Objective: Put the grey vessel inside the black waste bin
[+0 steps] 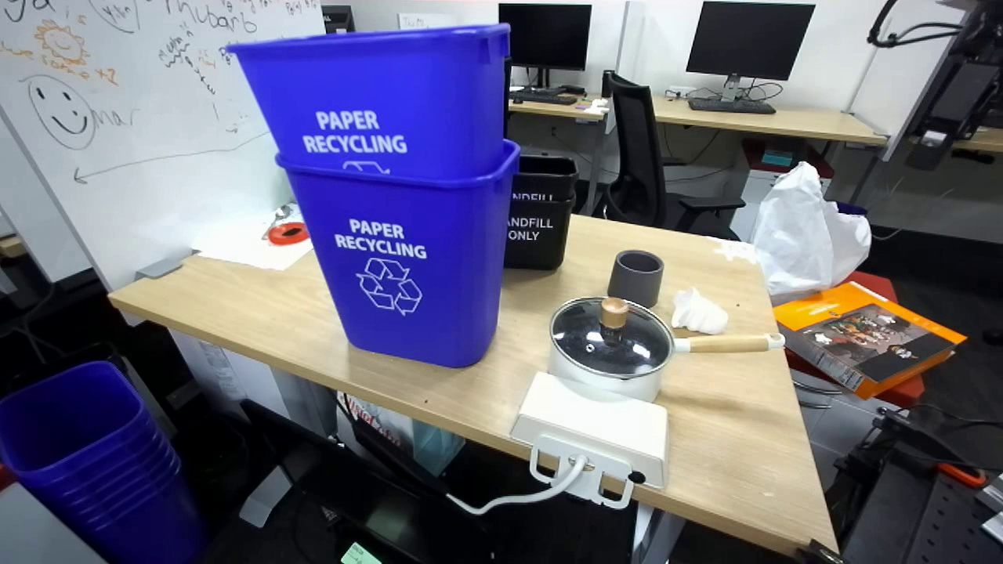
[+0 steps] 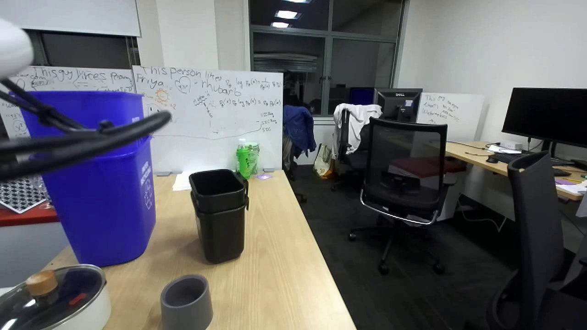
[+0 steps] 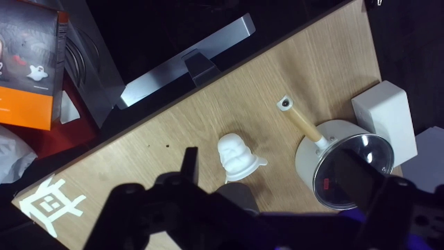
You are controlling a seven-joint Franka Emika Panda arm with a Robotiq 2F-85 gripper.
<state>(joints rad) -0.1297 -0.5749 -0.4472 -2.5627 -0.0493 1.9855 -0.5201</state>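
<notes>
On the pale wooden desk (image 1: 729, 439): small dark grey cylindrical cup (image 1: 635, 287) stands upright, unheld, in from the long edge by the black mesh chair (image 1: 635, 149).
Black two-fingered gripper (image 3: 270, 152): jaws wide apart, clamped on nothing.
Small white lobed object (image 1: 700, 312): just beside the cup; a finger landing on it could stall the reach or shove the cup aside.
Round, glass-lidded, wooden-handled white pan (image 1: 607, 348): near the cup, handle aimed at the nearest short edge; a low sweep may catch the lid knob.
Nested black rectangular plastic bins (image 2: 223, 229): farther along, in from the chair-side edge, mouth up, rim above the cup; too little lift probably knocks cup on rim and tips the stack.
Tall blue plastic recycling bins (image 1: 415, 258): stacked near the black ones, toward the opposite long edge; a wide swing could topple the upper one.
</notes>
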